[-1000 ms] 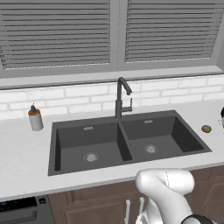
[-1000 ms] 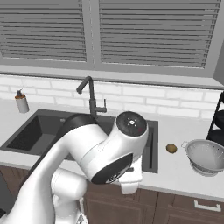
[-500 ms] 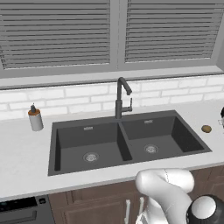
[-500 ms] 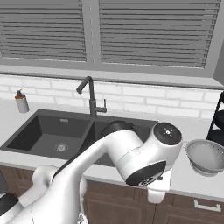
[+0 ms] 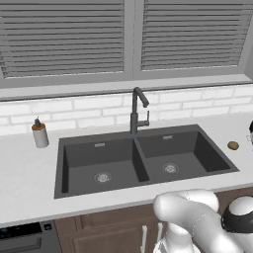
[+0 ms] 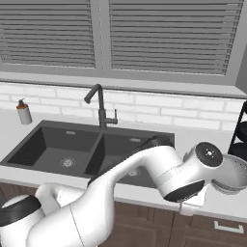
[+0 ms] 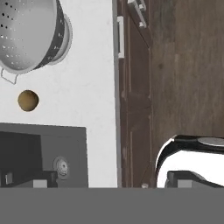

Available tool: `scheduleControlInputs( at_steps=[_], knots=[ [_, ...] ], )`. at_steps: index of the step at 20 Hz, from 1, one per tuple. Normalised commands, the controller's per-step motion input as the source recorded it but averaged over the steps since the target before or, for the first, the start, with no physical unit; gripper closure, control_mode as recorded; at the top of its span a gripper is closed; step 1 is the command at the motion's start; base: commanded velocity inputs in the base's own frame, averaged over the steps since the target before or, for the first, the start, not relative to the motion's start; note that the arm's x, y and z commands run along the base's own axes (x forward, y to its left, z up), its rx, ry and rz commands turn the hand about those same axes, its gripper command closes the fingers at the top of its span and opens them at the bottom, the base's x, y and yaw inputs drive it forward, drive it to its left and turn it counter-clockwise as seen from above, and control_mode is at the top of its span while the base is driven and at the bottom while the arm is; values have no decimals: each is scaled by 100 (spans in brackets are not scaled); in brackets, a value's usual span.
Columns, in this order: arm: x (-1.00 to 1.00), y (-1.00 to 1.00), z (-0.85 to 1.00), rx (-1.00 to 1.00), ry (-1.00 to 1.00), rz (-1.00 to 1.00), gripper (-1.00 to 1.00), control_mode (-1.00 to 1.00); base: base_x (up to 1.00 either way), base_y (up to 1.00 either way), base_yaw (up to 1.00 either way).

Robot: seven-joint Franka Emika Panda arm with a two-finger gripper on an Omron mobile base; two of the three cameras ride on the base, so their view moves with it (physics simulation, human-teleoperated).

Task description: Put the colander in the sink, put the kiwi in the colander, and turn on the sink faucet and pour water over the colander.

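Nothing was gripped, your fingers sat fully spread; colander (image 7: 30, 33) waited at 11 o'clock, kiwi (image 7: 28, 100) just beside it, sink (image 7: 41, 155) unfilled.

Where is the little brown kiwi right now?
The small brown oval kiwi lies on the white counter just right of the dark grey double sink. In the hand view it sits between that sink and the grey perforated colander.

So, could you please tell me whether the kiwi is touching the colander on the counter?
Apart. In the hand view, bare white counter shows plainly between the kiwi and the colander.
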Motion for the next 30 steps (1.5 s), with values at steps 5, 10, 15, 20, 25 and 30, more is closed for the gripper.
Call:
scheduleControlInputs(
  at_steps=[5,10,15,20,25,30],
  knots=[
    [50,-52,-2,7,-1,-1,-100,-100,0,0,0],
    [49,-36,-26,0,0,-10,-100,-100,0,0,0],
    [49,-30,-37,0,0,-12,-100,-100,0,0,0],
    [44,-37,-42,0,0,-10,-100,-100,0,0,0],
    [36,-46,-39,0,0,-7,-100,-100,0,0,0],
    [21,-51,-18,3,0,0,-100,-100,0,0,0]
  ],
)
